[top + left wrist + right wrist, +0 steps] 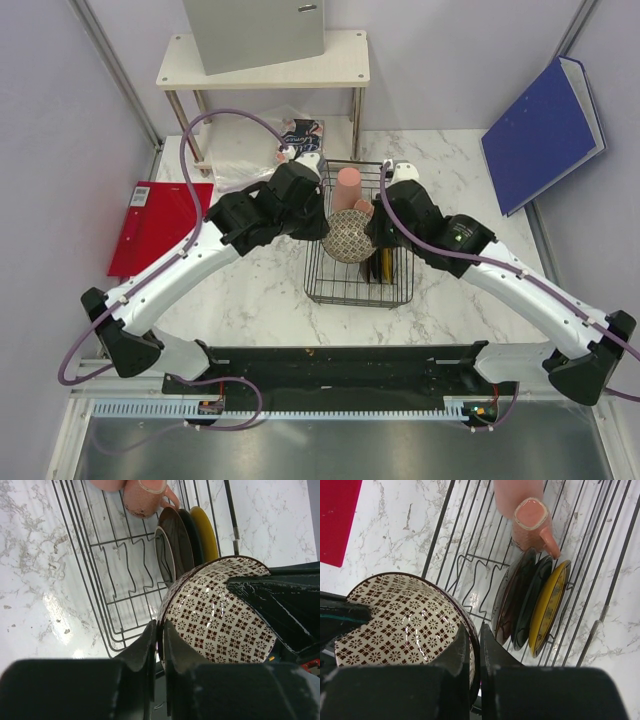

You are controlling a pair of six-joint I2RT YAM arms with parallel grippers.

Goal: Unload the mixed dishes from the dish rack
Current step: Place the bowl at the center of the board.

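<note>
Pinching the beige brown-patterned ceramic bowl point(348, 238) at its rim with left pincer point(160, 630) and right pincer point(474, 632), I hold it over the dark wire dish rack point(312, 285), likely to pass it from left to right.

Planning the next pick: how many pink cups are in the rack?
2: the tall pink cup at the far end; the small pink mug beside it, by the plates. More may be hidden.

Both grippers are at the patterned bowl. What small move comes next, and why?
Probably open the left gripper, leaving the patterned bowl to the right one: the left gripper and right gripper each pinch its rim from opposite sides, and it hangs over the dish rack, close to the upright plates.
</note>
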